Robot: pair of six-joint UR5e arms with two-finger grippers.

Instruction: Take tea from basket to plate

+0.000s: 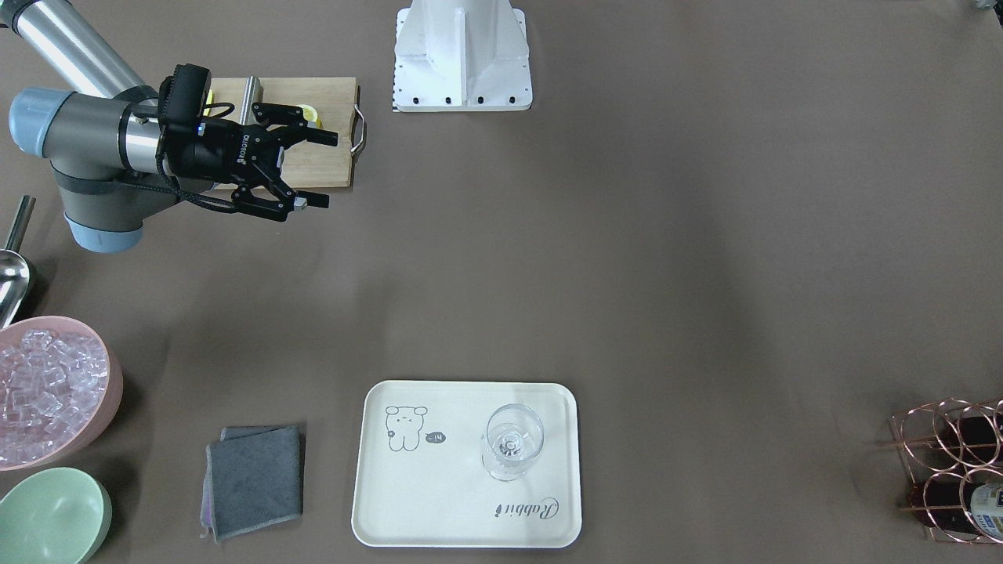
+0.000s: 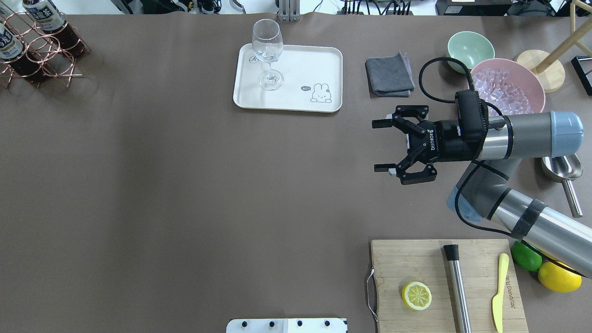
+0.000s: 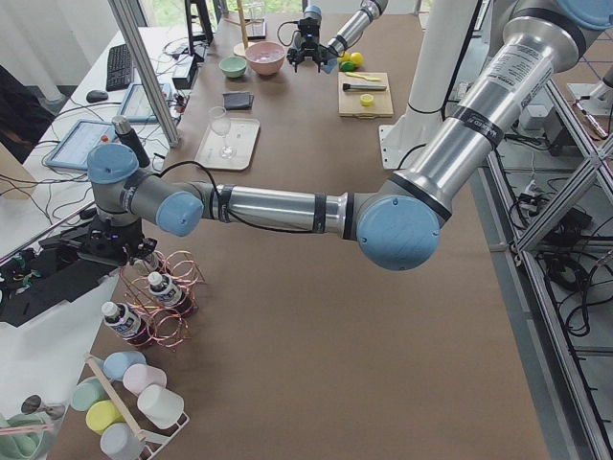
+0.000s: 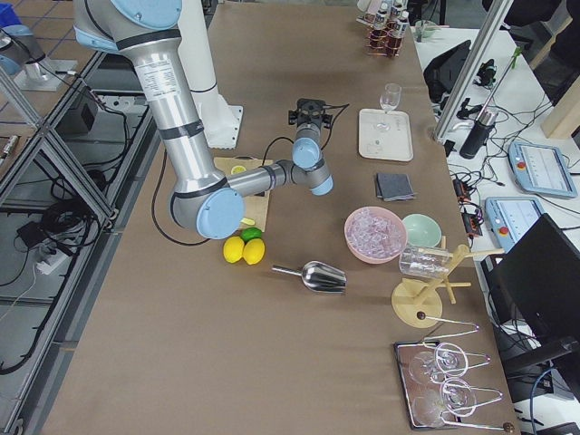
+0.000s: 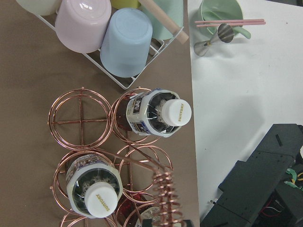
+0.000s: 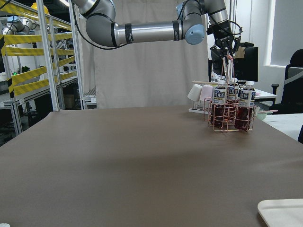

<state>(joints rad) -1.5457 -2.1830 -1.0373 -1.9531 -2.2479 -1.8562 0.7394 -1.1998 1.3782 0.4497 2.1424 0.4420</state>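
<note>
The tea bottle (image 5: 179, 112), small plastic w/ dark reddish-brown drink, white screw cap and cream-and-dark label, stands upright in a ring cell of the rose-gold wire basket (image 5: 80, 120). In the left wrist view it's at approx. 1 o'clock from the coiled-wire handle (image 5: 163, 189), w/ a second tea bottle (image 5: 99, 203) at 9 o'clock. The rings hug each bottle so it can't tip. Caps face up, which suits a straight-down grab.

The left tool (image 6: 227, 46) hangs over the basket, about above the handle top and higher than the caps, gripping no bottle. Whether its fingers are spread or pressed together I can't tell: too small in the right wrist view, barely visible in its own cam. My read is that it's at the handle to move the basket by it.

Overhead, the basket is at the 10 o'clock corner of the brown surface (image 2: 185, 185). The cream-white rectangular plate (image 2: 296, 69) is at 12 o'clock, well apart. A clear stemmed glass (image 2: 267, 46) takes the plate's 9 o'clock end, so the rabbit-print end is bare for the tea. The right tool (image 2: 378, 145), fingers spread wide and holding nothing, sits at 3 o'clock, prob. to keep out of the other tool's path.
</note>
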